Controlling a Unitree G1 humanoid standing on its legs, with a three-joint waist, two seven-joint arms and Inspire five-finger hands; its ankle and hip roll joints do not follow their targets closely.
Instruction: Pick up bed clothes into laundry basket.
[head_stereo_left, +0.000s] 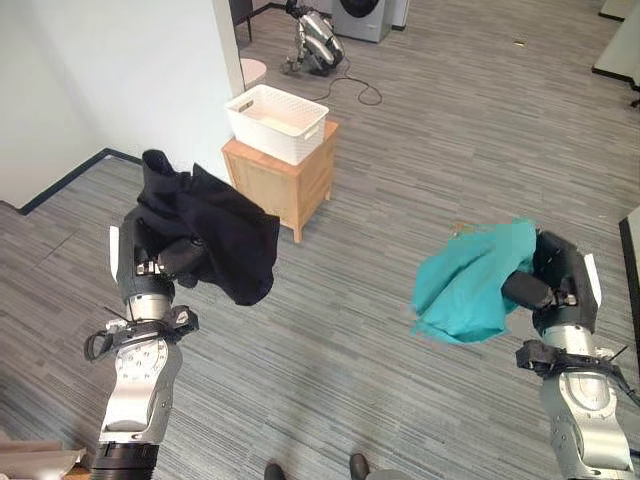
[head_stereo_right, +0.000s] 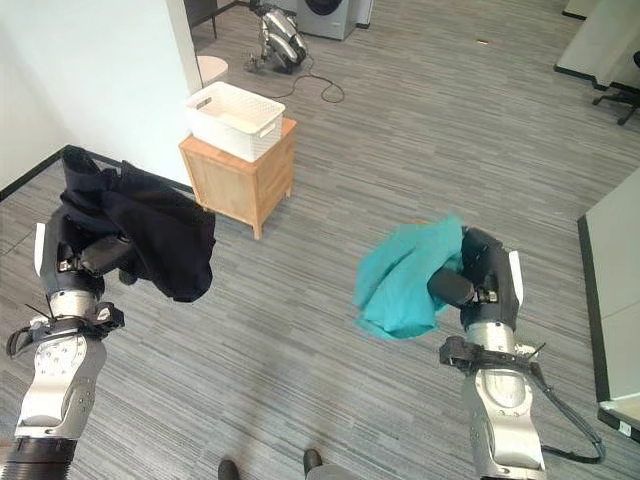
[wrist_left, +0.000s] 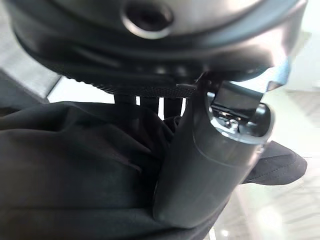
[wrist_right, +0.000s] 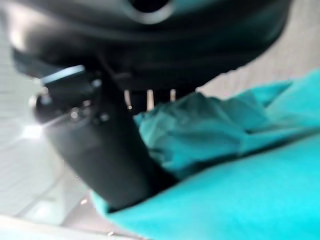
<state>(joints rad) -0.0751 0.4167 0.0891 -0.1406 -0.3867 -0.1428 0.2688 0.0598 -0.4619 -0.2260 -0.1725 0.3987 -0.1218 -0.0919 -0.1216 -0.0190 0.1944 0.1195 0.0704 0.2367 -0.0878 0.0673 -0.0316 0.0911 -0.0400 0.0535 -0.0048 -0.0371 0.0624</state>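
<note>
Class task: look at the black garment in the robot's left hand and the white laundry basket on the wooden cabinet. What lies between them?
Only bare grey floor separates the black garment from the wooden cabinet carrying the basket, seen in both eye views.

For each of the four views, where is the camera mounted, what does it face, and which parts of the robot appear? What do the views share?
Left eye view: head camera, looking down at floor; left hand gripping black garment, right hand gripping teal garment, white basket on wooden cabinet.
Right eye view: same scene, slightly offset.
Left wrist view: along its thumb onto black cloth.
Right wrist view: along its thumb onto teal cloth.
Shared: both garments.
</note>
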